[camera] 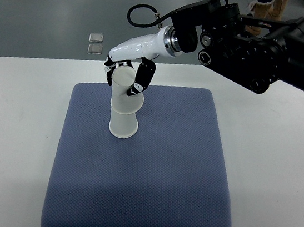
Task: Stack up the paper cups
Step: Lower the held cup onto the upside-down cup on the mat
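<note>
Blue-grey textured fabric mat (147, 191) covers the white tabletop (280, 164). Near its far left, white paper cups (123, 122) stand stacked upside down. Right hand (127, 77) has its fingers (143, 77) curled around the tilted top cup (121, 84); straighten it, press down, then release.

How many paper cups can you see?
2. One paper cup stands upside down on the blue mat. The other cup sits stacked on top of it, held by the right hand. More could be nested inside, hidden.
</note>
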`<state>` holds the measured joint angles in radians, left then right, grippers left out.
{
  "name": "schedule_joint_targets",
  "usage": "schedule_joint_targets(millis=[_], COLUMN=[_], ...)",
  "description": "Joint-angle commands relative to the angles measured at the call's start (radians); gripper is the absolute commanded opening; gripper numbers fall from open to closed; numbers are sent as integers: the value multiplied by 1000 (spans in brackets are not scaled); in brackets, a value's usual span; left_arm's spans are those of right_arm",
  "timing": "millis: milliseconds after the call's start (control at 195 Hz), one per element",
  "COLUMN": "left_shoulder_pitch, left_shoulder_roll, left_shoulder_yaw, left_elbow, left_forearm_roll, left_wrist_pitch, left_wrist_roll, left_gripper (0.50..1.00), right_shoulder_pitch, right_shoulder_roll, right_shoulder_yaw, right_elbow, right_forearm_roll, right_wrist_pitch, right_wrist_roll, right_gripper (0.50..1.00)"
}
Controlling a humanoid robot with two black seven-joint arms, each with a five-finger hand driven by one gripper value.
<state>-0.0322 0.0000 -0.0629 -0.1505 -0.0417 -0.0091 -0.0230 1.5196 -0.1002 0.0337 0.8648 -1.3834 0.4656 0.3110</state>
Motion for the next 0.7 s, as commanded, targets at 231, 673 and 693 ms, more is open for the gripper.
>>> schedule_joint_targets(millis=[231, 673, 693], left_shoulder_pitch=[0, 0, 0], left_shoulder_roll=[0, 0, 0], left_shoulder_yaw=[0, 0, 0], left_elbow=[0, 0, 0], left_forearm_roll=[0, 0, 0], left_wrist_pitch=[0, 0, 1], left_wrist_roll=[0, 0, 0], left_gripper=[1000, 1000, 1000], right_shoulder_pitch=[-24, -30, -32], right_shoulder_roll=[10, 10, 8], right_shoulder_yaw=[3, 9, 9], right_elbow=[-21, -21, -21], right_forearm_roll=[3, 21, 21], right_wrist_pitch=[-35, -59, -59], right_wrist_roll=[-4, -4, -4], right_gripper=[500, 768, 787])
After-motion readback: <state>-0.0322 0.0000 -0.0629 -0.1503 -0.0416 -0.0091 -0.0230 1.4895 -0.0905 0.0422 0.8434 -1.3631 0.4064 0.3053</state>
